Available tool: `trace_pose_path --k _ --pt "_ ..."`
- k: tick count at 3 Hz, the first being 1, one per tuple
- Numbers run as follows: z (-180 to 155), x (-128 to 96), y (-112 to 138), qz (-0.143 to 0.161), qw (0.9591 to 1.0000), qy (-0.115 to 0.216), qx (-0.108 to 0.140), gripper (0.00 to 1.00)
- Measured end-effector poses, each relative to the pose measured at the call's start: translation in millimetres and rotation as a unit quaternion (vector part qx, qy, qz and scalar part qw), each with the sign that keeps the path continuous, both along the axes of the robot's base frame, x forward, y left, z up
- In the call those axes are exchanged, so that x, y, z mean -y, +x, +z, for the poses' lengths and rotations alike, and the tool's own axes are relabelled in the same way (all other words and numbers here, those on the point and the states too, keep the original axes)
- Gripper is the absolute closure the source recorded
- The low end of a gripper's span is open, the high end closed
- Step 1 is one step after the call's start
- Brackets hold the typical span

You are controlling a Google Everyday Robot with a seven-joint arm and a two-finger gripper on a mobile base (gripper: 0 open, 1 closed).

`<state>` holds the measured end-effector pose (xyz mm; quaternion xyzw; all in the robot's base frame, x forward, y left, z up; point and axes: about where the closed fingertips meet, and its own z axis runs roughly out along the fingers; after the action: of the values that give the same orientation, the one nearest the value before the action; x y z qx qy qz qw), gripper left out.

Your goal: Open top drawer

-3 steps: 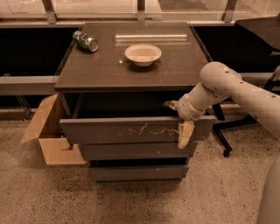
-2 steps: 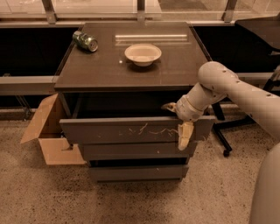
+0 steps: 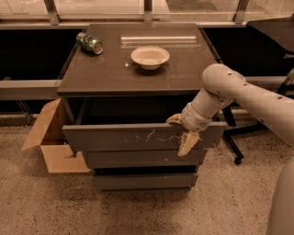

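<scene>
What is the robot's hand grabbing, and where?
The gripper is closing around the top edge of the top drawer's front, near the right end, one finger either side.

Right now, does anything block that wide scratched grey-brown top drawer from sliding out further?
Nothing visible. The gripper sits on the upper edge of the top drawer, right side; the brown cardboard box stands off to its left.

floor: speckled beige stone
window: bright glazed strip along top
furniture: dark grey-brown cabinet; black wheeled chair base at right
hand: cabinet's front right
</scene>
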<state>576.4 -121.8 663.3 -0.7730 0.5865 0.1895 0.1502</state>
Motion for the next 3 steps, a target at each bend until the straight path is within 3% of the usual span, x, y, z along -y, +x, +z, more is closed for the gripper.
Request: trace_pose_path --k 1,2,3 --pt "-1.4 -6.0 -15.4 0.009 0.9998 -0.003 -0.019 0.61" --pt "3.2 -6.1 -16.0 0.01 0.9998 -0.002 -0.02 0.85" --pt "6.3 -7.6 -19.4 0.012 0.9997 0.001 -0.023 1.0"
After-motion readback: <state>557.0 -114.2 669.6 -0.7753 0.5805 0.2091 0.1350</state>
